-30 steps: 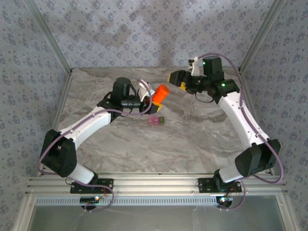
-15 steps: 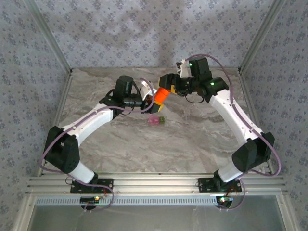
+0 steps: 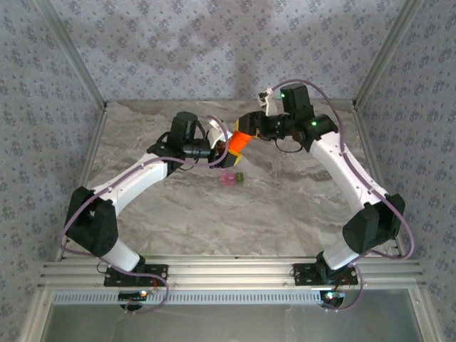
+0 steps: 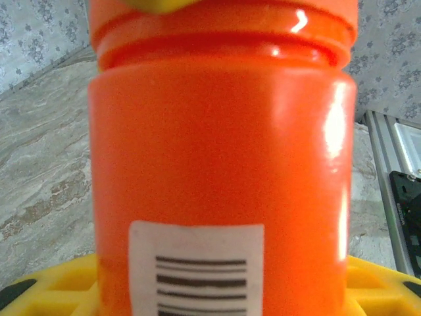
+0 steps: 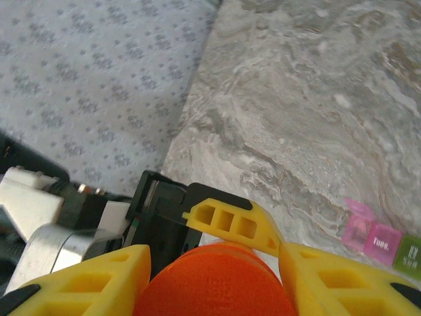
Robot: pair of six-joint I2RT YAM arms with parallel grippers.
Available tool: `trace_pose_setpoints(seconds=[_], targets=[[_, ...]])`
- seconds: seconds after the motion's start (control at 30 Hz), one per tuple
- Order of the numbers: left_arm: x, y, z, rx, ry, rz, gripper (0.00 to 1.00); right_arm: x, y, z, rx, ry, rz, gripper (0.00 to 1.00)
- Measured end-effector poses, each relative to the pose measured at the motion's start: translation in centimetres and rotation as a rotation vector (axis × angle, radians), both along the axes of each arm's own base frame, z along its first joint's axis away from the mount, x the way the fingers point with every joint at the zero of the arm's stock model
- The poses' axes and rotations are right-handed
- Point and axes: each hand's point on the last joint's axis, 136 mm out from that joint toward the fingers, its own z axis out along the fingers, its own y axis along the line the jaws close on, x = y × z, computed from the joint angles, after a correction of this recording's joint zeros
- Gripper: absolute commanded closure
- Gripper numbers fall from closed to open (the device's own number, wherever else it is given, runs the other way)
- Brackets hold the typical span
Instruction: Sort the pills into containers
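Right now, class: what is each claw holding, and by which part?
Both hold the orange bottle: the left claw around its body, the right claw on its cap.

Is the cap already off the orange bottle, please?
No, the cap sits on top of the orange bottle in the left wrist view.

On table (image 3: 299, 206): containers (image 3: 231, 179), before bottle (image 3: 239, 142); bottle between left hand (image 3: 225, 147), right hand (image 3: 245, 133).
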Motion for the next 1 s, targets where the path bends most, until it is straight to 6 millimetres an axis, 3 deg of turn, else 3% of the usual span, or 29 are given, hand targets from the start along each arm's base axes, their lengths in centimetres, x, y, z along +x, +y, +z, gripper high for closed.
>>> trace_pose_setpoints(seconds=[0.3, 1.0], targets=[[-0.3, -0.3, 0.1, -0.007, 0.016, -0.008, 1.00, -0.6, 0.0, 0.4, 0.055, -0.202, 0.217, 0.56], [-0.3, -0.8, 1.0, -0.039, -0.016, -0.019, 1.00, -0.8, -1.0, 1.4, 0.120, -0.198, 0.252, 0.59]])
